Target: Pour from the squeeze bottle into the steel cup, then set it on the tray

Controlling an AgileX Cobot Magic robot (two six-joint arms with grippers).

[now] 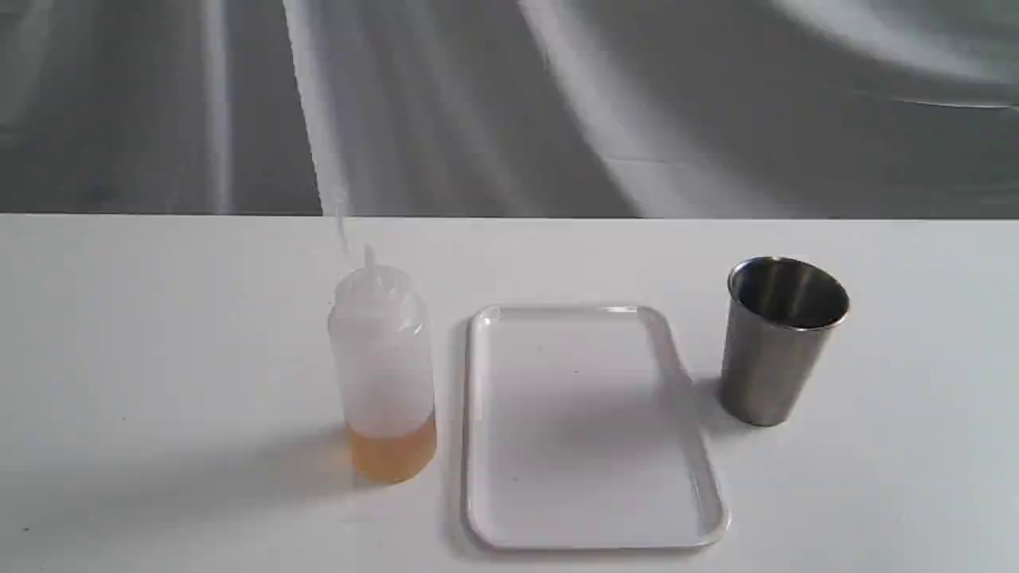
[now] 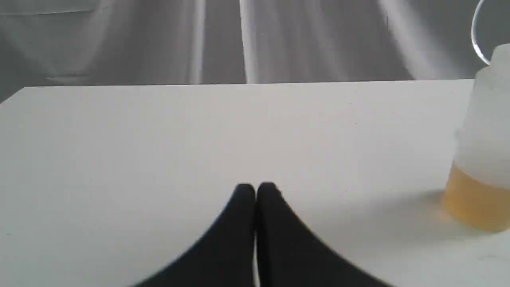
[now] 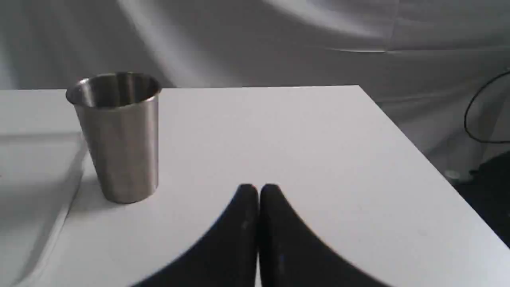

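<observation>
Surface: white matte table (image 1: 159, 318), straight far edge, soft shadows thrown on it. A grey creased cloth backdrop (image 1: 509, 103) is hung behind it. The tray (image 1: 585, 430) is laid flat mid-table. The squeeze bottle (image 1: 384, 366) is stood upright just left of the tray, not touching it, with a little amber liquid at its base. The steel cup (image 1: 776, 350) is stood upright, mouth up, just right of the tray near its far corner. The left gripper (image 2: 255, 191) is seen over the table on the bottle side of the tray, jaws pressed together. The right gripper (image 3: 258, 191) is seen on the cup side, jaws likewise together. A black cable (image 3: 474, 115) is seen off the table edge, beyond the cup from the tray.
</observation>
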